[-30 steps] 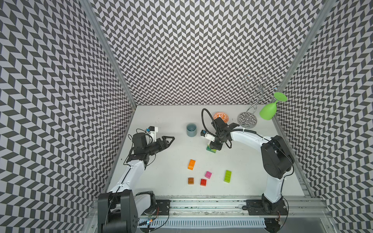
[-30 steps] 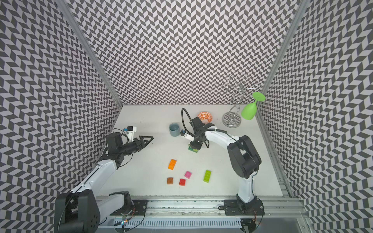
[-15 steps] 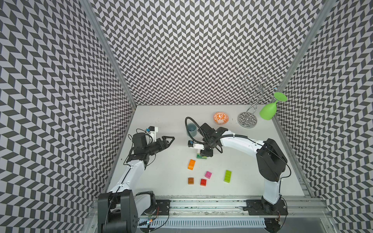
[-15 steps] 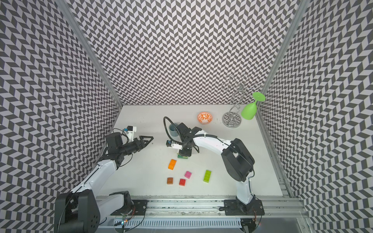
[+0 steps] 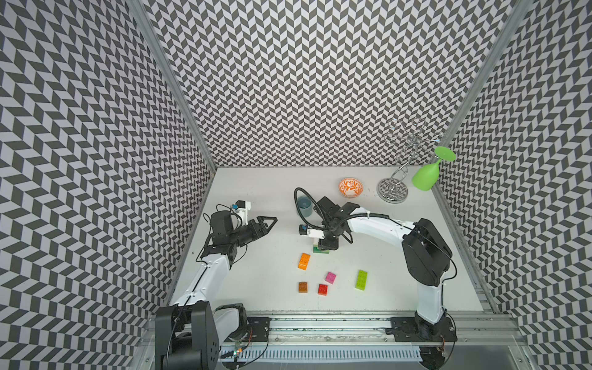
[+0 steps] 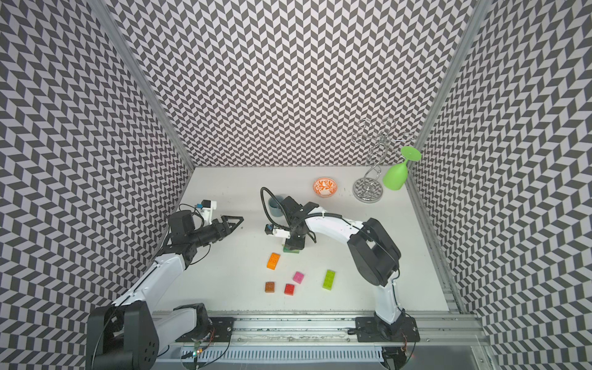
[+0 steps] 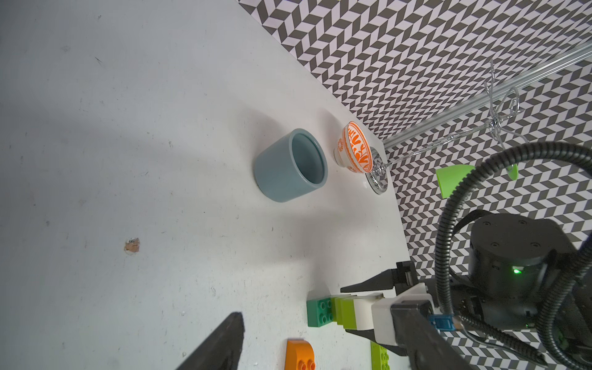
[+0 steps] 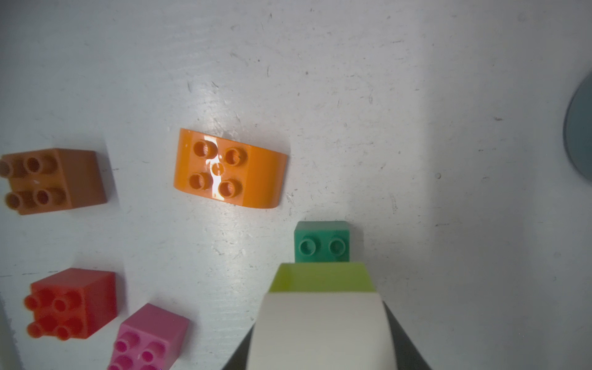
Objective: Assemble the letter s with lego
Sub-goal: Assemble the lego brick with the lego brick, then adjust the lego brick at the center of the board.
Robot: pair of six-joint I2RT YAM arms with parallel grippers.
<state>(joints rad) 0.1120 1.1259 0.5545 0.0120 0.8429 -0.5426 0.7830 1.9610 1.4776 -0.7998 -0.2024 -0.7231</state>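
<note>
Just beside the orange brick [image 5: 304,260], a 3-brick stack [image 8: 322,277] stands on the tabletop [image 5: 256,288], right gripper [image 5: 327,244] jaws flanking its white top; whether they pinch it I cannot tell; left gripper [image 5: 272,221] jaws spread, empty. Likely the set-down step; next calls for a straight lift clear

My top views look down on the whole table [image 5: 256,185]; my wrist cameras sit close, sharing the orange brick [image 8: 229,168].

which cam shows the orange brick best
The right wrist view: the orange brick lies whole and close, all four studs sharp. Both top views show it whole but small. The left wrist view catches only one end at the frame edge.
</note>
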